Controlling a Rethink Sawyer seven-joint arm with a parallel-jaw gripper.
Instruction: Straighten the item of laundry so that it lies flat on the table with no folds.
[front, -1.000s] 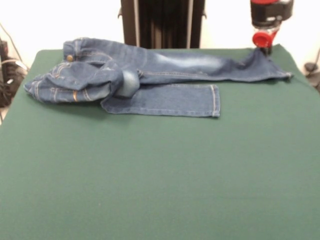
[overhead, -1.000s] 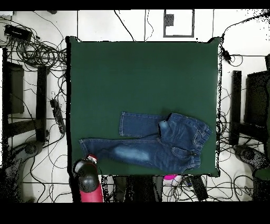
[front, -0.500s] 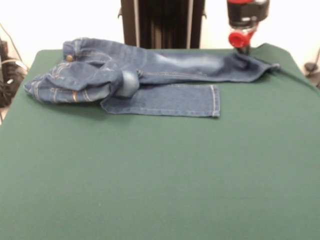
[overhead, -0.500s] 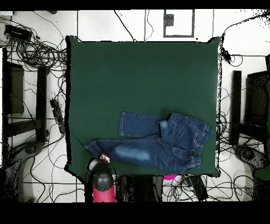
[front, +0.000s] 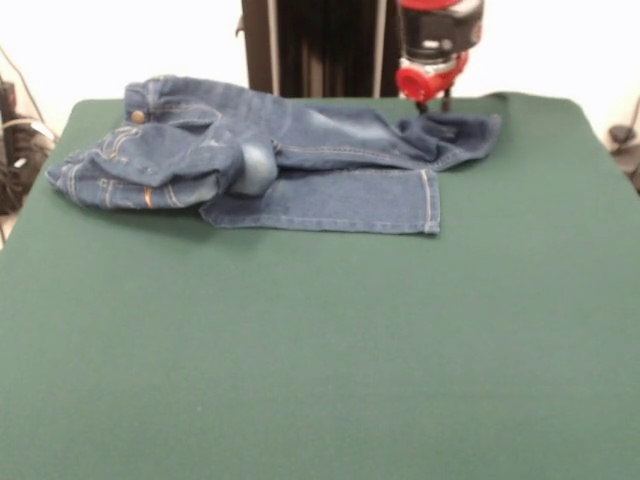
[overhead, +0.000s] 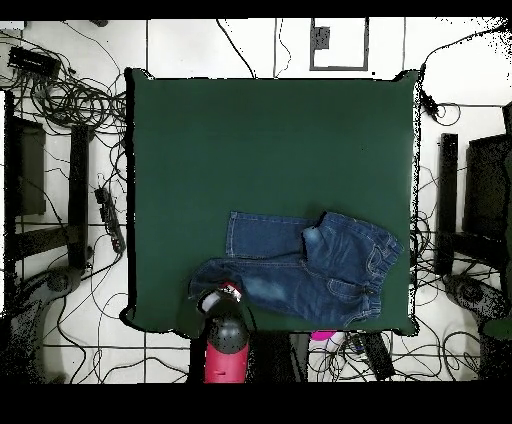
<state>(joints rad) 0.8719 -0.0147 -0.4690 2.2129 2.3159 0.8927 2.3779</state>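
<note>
Front view | hand (front: 437, 98) touching bunched jeans (front: 300, 160) leg | grip unclear

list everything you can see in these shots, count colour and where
jeans: one pair, blue denim with orange-tan stitching, at the far side of the table in the front view; waist bunched at the left, one leg flat, the other leg's end crumpled under the gripper
table: one, dark green top, fills most of the front view
cables: many, black, tangled on the floor beside the table in the overhead view
floor: pale tiles, around the table
dark stands: black, on the floor at both sides of the table
arm: one, red and black, at the table edge beside the jeans
gripper: one, red, on the crumpled leg end
</note>
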